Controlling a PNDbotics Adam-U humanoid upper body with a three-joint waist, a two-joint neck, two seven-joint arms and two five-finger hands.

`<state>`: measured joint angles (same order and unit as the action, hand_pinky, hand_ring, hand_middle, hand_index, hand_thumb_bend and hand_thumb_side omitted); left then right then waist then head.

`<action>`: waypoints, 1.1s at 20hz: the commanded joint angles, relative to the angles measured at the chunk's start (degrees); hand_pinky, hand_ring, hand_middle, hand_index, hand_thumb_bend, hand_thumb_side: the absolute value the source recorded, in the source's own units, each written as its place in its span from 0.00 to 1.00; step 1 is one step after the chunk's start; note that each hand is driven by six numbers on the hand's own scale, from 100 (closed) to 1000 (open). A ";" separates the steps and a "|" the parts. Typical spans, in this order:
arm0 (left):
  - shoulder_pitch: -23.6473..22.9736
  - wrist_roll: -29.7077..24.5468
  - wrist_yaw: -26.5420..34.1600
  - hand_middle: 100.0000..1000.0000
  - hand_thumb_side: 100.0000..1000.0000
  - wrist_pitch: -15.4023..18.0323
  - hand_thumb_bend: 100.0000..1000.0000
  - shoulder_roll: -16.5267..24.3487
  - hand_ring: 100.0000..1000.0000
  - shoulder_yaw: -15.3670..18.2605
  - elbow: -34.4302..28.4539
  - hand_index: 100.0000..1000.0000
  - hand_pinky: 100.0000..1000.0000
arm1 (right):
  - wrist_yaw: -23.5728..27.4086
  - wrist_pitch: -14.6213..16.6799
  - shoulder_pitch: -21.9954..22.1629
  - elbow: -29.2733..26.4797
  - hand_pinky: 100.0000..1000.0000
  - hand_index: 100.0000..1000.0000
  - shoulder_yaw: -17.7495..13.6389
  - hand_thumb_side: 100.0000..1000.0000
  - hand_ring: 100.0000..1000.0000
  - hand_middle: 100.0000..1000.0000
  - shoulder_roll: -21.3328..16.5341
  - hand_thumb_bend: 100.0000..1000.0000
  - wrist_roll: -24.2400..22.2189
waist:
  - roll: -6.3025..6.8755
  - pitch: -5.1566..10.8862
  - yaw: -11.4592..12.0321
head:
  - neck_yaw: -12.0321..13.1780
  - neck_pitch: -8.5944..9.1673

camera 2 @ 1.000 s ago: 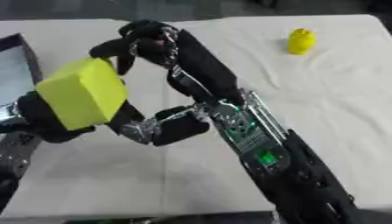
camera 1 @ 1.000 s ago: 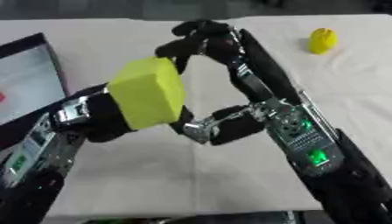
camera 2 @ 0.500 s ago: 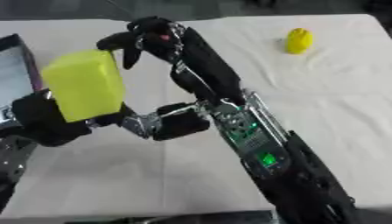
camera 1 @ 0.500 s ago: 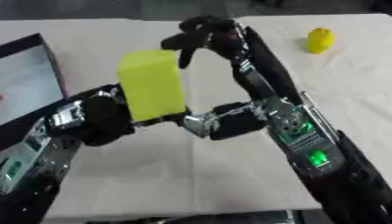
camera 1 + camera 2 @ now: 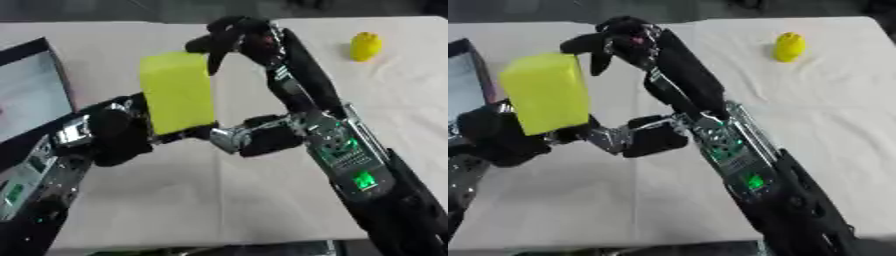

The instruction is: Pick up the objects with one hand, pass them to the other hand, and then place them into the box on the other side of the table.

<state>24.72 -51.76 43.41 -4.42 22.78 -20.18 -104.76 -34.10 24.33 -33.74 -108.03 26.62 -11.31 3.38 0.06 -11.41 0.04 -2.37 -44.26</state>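
Note:
A yellow-green block (image 5: 178, 92) stands upright above the table's left half. My left hand (image 5: 115, 135) reaches open under its lower end from the left. My right hand (image 5: 236, 36) hovers at the block's upper right corner with its fingers (image 5: 214, 56) hanging relaxed beside the block, not wrapped round it. A small yellow object (image 5: 366, 46) sits on the white tablecloth at the far right. The box (image 5: 54, 75), dark-rimmed with a pale inside, lies at the left edge, partly cut off.
My right forearm (image 5: 337, 145) crosses the middle of the table diagonally from the lower right. The white cloth (image 5: 210, 200) lies bare in front of both arms. The table's far edge runs along the top.
The block has turned from tilted to upright in my left hand and risen a little. My right hand's fingers have come off the block and stay by its top corner.

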 commanded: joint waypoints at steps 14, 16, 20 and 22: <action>2.21 -0.21 -0.57 0.79 0.67 -0.05 0.10 0.60 0.89 -0.44 -1.12 1.00 1.00 | -1.42 0.23 -0.93 -0.69 0.74 0.46 0.37 0.27 0.43 0.39 -0.57 0.09 -0.56 | 0.17 0.78 -0.09 | -0.24 0.14; 2.27 -0.21 -0.59 0.79 0.67 0.05 0.10 0.57 0.89 -0.60 -1.34 1.00 1.00 | -1.92 -0.12 -1.01 -0.79 0.74 0.46 0.46 0.27 0.43 0.39 -0.53 0.09 -0.69 | 0.18 0.80 -0.10 | -0.33 0.14; 2.34 -0.21 -0.40 0.79 0.68 -0.03 0.13 0.43 0.90 -0.79 -1.46 1.00 1.00 | -3.10 -0.63 -1.09 -1.27 0.73 0.46 0.54 0.27 0.43 0.39 -0.53 0.09 -0.98 | 0.15 0.84 -0.07 | -0.39 0.14; 2.45 -0.21 -0.25 0.79 0.68 -0.15 0.13 0.36 0.90 -0.86 -1.47 1.00 1.00 | -3.57 -0.71 -1.15 -1.57 0.72 0.45 0.60 0.27 0.43 0.39 -0.53 0.09 -0.98 | 0.10 0.89 -0.04 | -0.40 0.14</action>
<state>26.02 -51.87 42.85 -4.59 22.74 -21.03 -104.77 -37.00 23.89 -34.13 -108.69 27.27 -11.31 2.52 0.09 -11.41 0.02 -2.67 -44.26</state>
